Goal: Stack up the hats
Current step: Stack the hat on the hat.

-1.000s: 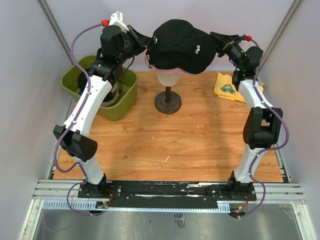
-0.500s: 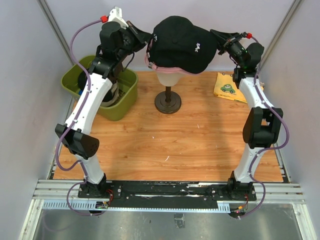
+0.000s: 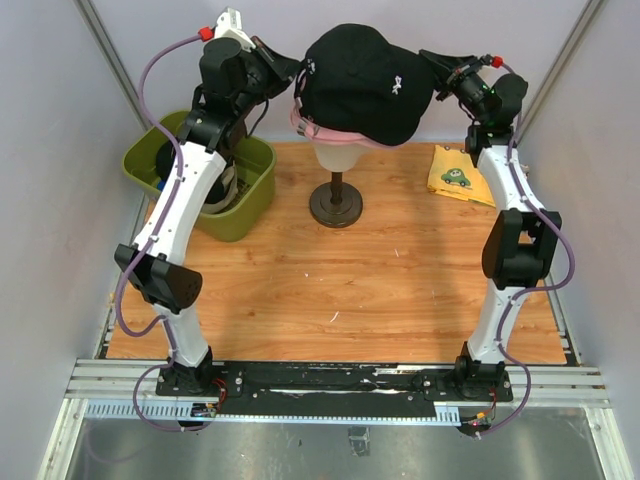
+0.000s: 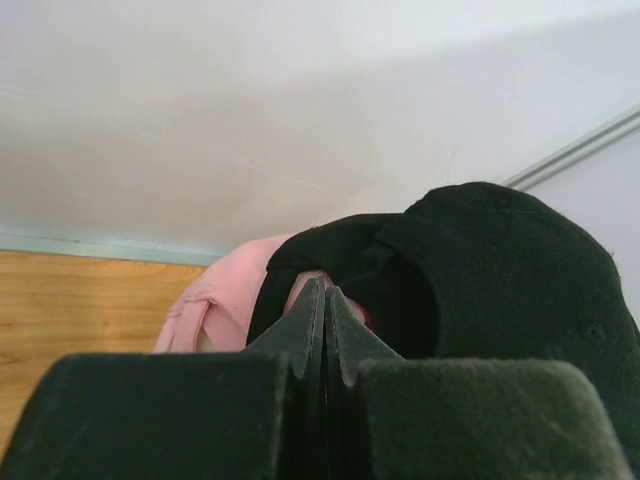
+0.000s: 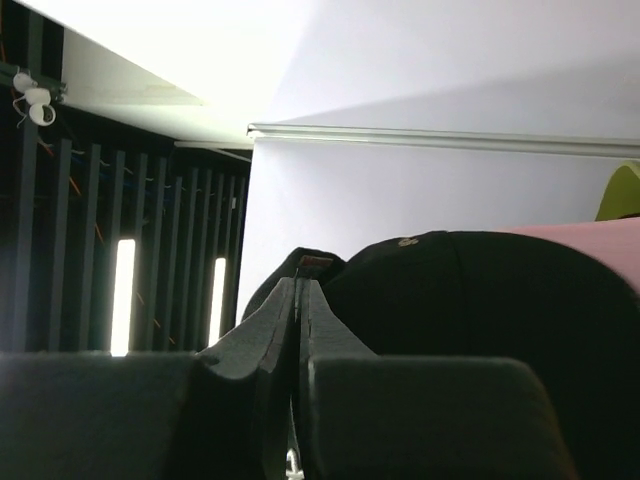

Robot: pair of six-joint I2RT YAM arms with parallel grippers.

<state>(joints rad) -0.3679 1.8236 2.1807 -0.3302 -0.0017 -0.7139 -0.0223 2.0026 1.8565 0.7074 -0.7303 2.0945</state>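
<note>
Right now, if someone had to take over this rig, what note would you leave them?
Left gripper: shut on one edge of the black cap.
Right gripper: shut on the opposite edge.
Things: the black cap is held over the pink cap, which sits on the mannequin head. Other hats lie partly hidden in the green bin.
Done: pink cap placed, black cap brought on top.
Left: seat and release the black cap, then stack the bin's hats.

We're looking at a robot lab cell: plain white panel walls (image 3: pixel 50 200) box in a wooden tabletop (image 3: pixel 330 290), two robot arms (image 3: pixel 175 215) bolted to an aluminium rail (image 3: pixel 570 385).
</note>
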